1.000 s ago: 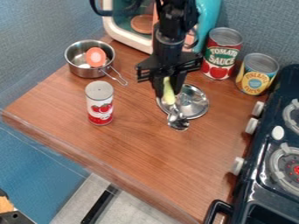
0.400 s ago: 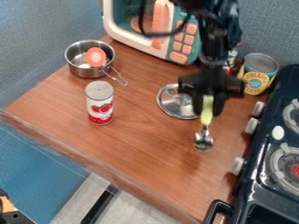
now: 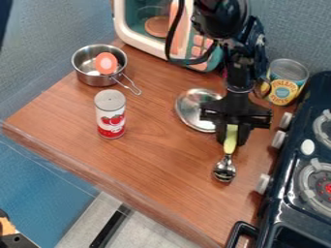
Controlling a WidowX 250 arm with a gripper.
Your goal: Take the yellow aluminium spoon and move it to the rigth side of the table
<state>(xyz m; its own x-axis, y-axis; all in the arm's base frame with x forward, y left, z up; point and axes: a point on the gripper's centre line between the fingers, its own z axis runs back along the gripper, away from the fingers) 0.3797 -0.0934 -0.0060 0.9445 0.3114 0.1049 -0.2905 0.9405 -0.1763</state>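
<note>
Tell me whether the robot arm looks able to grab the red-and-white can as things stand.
Probably not: its gripper appears occupied by the spoon, which would need setting down first. The can stands upright, with just the low lid near the way.

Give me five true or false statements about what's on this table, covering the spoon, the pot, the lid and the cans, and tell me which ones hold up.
1. The gripper holds the spoon by its handle. True.
2. The pot has a round orange piece in it. True.
3. The lid covers the pot. False; the lid lies apart from it.
4. The red-and-white can lies on its side. False; that can stands upright.
5. The yellow-labelled can stands beside the stove. True.
</note>
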